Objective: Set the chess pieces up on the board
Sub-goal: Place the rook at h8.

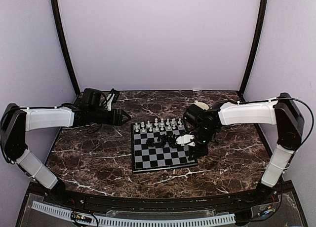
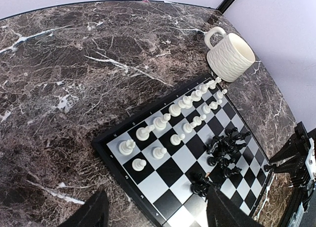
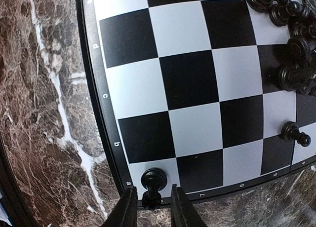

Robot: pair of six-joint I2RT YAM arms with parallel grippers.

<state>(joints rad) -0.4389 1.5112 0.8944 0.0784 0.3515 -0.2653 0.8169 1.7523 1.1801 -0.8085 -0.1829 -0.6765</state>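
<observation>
The board (image 1: 153, 160) lies mid-table. White chess pieces (image 1: 158, 124) stand in two rows along its far edge, also seen in the left wrist view (image 2: 173, 111). Black chess pieces (image 1: 165, 138) lie heaped near the board's middle (image 2: 224, 150). In the right wrist view one black piece (image 3: 153, 179) stands upright on a light corner square of the board (image 3: 190, 79). My right gripper (image 3: 153, 207) straddles its top, open, with a small gap on each side. Another black piece (image 3: 295, 133) stands alone further along. My left gripper (image 2: 160, 217) hangs wide open off the board's left corner, holding nothing.
A cream mug (image 2: 229, 56) stands on the dark marble table just beyond the board's far right corner, partly hidden behind my right arm in the top view (image 1: 200, 105). My right arm's end (image 2: 296, 163) shows at the board's right side.
</observation>
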